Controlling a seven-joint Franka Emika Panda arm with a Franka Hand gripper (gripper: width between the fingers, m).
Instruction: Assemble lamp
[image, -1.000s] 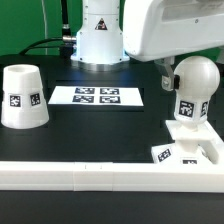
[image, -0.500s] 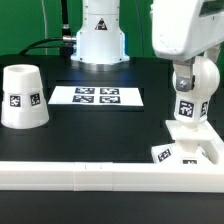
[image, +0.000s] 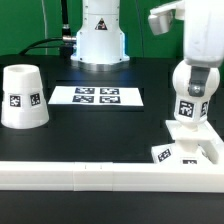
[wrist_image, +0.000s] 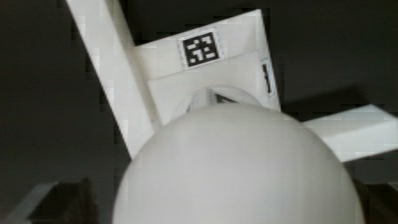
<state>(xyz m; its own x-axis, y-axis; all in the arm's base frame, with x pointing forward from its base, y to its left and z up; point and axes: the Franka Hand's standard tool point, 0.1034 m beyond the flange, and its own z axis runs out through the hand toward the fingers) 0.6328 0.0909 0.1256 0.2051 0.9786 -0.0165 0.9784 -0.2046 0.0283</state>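
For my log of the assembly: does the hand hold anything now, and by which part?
It holds nothing: the hand is at the round head of the bulb, but the gripper is open.

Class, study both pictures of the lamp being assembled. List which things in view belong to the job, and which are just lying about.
Part of the job:
- shade
- bulb, upright on the base
- base

Just lying about:
- marker board
- white rail along the front
- black table
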